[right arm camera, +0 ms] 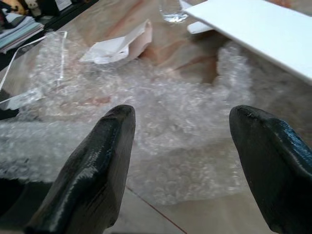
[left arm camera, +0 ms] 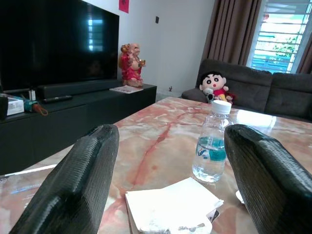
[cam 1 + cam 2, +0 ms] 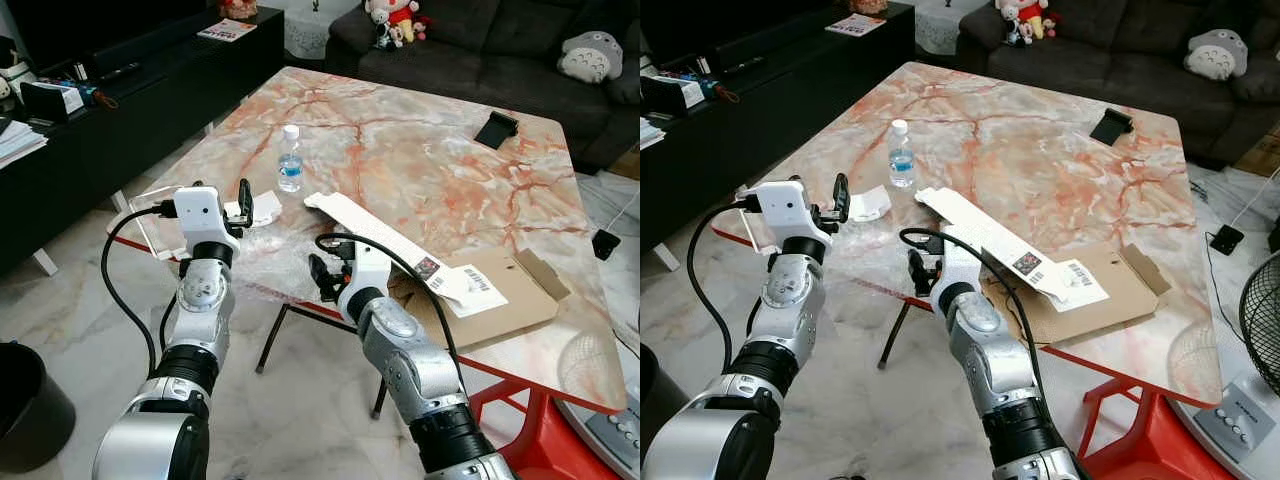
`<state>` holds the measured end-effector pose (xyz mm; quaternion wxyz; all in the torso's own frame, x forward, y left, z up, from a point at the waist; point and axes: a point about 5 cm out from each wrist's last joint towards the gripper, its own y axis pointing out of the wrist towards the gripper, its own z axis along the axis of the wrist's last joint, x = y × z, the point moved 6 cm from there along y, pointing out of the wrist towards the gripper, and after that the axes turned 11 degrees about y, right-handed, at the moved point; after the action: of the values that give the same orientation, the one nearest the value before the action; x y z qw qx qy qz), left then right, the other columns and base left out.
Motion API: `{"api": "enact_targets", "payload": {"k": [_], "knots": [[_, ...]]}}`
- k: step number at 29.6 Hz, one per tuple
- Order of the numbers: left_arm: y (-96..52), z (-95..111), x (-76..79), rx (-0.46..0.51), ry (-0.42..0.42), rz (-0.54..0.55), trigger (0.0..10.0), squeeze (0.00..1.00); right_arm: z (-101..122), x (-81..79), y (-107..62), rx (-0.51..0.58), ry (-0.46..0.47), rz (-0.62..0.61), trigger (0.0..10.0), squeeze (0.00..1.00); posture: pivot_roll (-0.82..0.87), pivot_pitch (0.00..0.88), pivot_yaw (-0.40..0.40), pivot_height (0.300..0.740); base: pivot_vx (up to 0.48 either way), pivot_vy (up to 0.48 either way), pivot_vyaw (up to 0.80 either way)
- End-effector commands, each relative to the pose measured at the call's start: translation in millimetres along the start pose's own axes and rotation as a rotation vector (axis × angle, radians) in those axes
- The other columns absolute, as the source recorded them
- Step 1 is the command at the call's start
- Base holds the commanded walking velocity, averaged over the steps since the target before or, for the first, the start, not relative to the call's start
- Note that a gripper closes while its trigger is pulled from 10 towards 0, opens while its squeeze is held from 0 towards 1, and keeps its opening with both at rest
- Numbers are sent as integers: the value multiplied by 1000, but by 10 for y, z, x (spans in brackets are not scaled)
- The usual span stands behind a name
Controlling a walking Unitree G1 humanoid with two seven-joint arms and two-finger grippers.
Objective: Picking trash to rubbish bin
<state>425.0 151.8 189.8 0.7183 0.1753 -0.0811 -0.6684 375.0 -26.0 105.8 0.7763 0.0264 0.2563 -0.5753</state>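
**Both grippers open at near table edge, trash not yet held**

Marble table [image 3: 430, 150] with trash along the near edge. Left gripper [image 3: 243, 205] is raised at the near left corner, fingers spread apart, nothing between them; a crumpled white paper [image 2: 170, 204] lies on the table just past the fingertips, its near end cut off by the frame in the left wrist view. Water bottle [image 3: 290, 160] stands upright just behind the paper. Right gripper [image 3: 333, 272] sits at the table's front edge, fingers apart and empty, pointing at a sheet of bubble wrap [image 1: 161, 126]; the wrap is clear and hard to make out from the head views. Long white strip [image 3: 400, 245] lies across a flattened cardboard box [image 3: 500, 300], partly covering it. Black rubbish bin [image 3: 25, 405] stands on the floor far left, cut off by the frame. Small dark object [image 3: 496, 129] on the far side of the table, too small to identify.
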Motion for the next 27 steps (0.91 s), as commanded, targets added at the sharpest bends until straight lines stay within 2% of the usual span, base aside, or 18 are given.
{"api": "enact_targets", "payload": {"k": [1, 2, 7, 20, 21, 22, 27], "knots": [[34, 34, 51, 5, -4, -15, 10000, 0, -3, -48, -10, 6, 28, 1, 10000, 0, -95, 23, -69, 740, 0, 0, 0], [35, 35, 54, 5, -4, -16, 10000, 0, -12, -42, -9, 2, 28, -1, 10000, 1000, -95, 23, -69, 740, 0, 0, 0], [33, 34, 65, 5, -5, -19, 10000, 0, -81, 31, 18, -23, 24, -32, 10000, 1000, -95, 23, -67, 740, 0, 0, 0], [4, 21, 43, 5, -1, -15, 10000, 0, -122, 78, 98, -34, 40, -48, 10000, 1000, -81, 38, -72, 740, 0, 0, 0], [2, 23, 41, 7, 0, -15, 10000, 0, -104, 74, 107, -28, 50, -45, 10000, 133, -80, 40, -71, 740, 0, 0, 0], [2, 24, 40, 7, 1, -15, 10000, 0, -97, 76, 117, -26, 54, -45, 10000, 0, -80, 40, -71, 740, 0, 0, 0], [-5, 24, 40, 9, 2, -17, 10000, 0, -39, 96, 165, -8, 106, -56, 10000, 0, -77, 48, -71, 740, 0, 0, 0]]}}
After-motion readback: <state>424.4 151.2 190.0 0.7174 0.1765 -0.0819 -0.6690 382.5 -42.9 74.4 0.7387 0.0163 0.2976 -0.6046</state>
